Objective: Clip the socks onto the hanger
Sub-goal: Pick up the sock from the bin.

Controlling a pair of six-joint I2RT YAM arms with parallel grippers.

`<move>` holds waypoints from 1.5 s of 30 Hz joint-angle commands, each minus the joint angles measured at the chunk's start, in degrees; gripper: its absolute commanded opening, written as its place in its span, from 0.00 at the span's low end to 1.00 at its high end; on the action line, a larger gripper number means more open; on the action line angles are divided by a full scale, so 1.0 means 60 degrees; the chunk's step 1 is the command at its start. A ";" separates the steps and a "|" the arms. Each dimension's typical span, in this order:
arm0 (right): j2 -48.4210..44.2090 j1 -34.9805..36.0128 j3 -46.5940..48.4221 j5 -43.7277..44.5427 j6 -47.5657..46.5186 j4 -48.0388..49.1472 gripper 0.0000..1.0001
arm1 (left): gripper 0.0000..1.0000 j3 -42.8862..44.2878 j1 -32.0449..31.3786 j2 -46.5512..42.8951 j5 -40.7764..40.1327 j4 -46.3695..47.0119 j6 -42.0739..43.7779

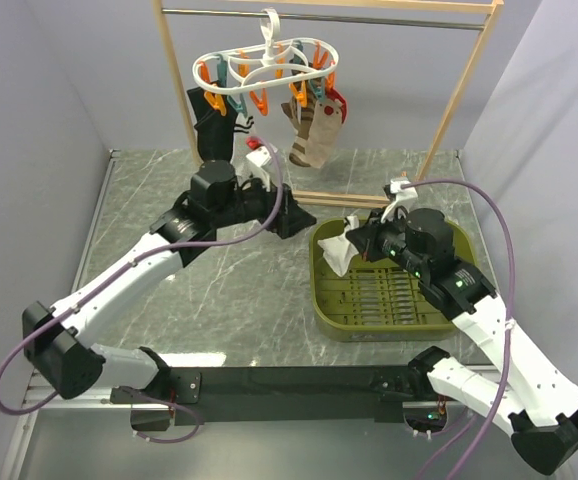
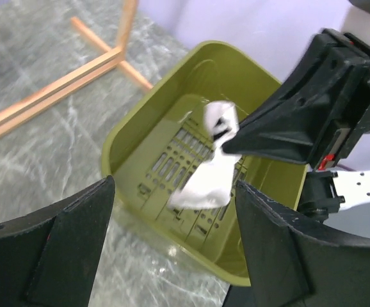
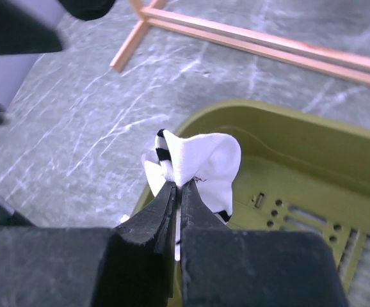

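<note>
You are gripping a white sock (image 3: 204, 160) with your right jaws, which are clenching a fold of its fabric near the dark-striped cuff. In the top view the sock is sitting right of centre, over the upper left corner of the green basket (image 1: 321, 292), with its loose end hanging down inside. Whether that end is touching the basket floor cannot be told. Your left jaws are standing released and wide apart, holding nothing, just beside the basket's left rim and facing the sock. The basket is resting on the marble bench (image 1: 229, 280). At the upper centre of the top view the white hanger (image 1: 265, 68) is hanging from the rod of the wooden rack (image 1: 459, 95), well apart from the sock. A black sock (image 1: 212, 125) and brown striped socks (image 1: 314, 135) are dangling from its clips.
</note>
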 commanded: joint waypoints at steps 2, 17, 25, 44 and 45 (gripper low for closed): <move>0.0264 0.0080 0.0872 -0.1157 -0.0832 0.0830 0.00 | 0.81 0.0730 -0.0478 0.0345 0.0738 0.0702 0.1021; 0.0352 0.0666 0.1268 -0.0763 -0.1550 0.0567 0.00 | 0.78 0.2342 -0.1006 0.1693 -0.0947 0.0453 0.0101; 0.0615 0.0754 0.1532 -0.0529 -0.1769 0.0421 0.00 | 0.76 0.2430 -0.1358 0.1810 -0.1063 0.0029 0.0555; 0.0542 0.0901 0.1532 -0.0030 -0.1317 0.0086 0.34 | 0.00 0.2242 -0.1431 0.1433 -0.2395 0.0817 -0.0263; 0.0513 0.0915 0.1518 -0.0364 -0.1127 0.0011 0.44 | 0.01 0.2182 -0.1431 0.1314 -0.2470 0.0949 -0.0323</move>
